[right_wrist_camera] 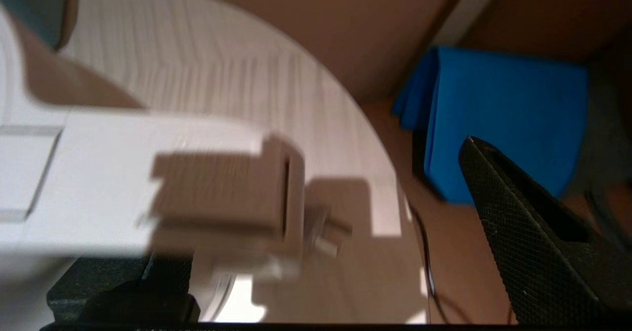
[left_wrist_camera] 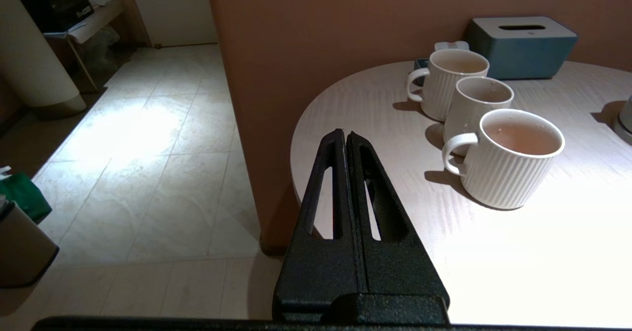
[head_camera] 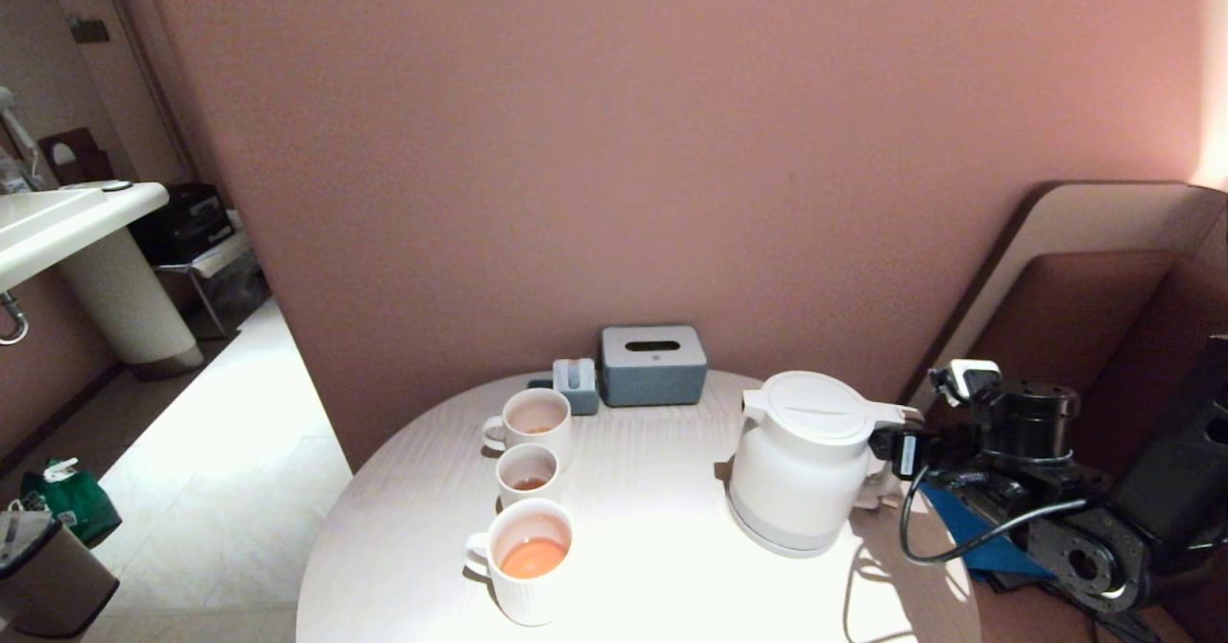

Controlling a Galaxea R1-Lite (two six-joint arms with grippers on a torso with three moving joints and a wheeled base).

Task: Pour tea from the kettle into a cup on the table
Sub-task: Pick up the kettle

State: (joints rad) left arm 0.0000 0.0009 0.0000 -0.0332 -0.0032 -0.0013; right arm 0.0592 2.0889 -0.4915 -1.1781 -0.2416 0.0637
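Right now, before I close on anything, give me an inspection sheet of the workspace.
Surface: round pale wood-grain table, against the pink wall.
Job's things: white kettle upright on its base, lid on. Three white ribbed cups in a row; nearest cup holds the most tea, the middle cup and far cup only a little.
Clutter: grey tissue box and a small grey holder by the wall.
Grippers: right claw open at the kettle's handle; left claw shut, off the table's edge.
Cables: black cable looping at the right arm.
Surroundings: washbasin, green bag, tiled floor.
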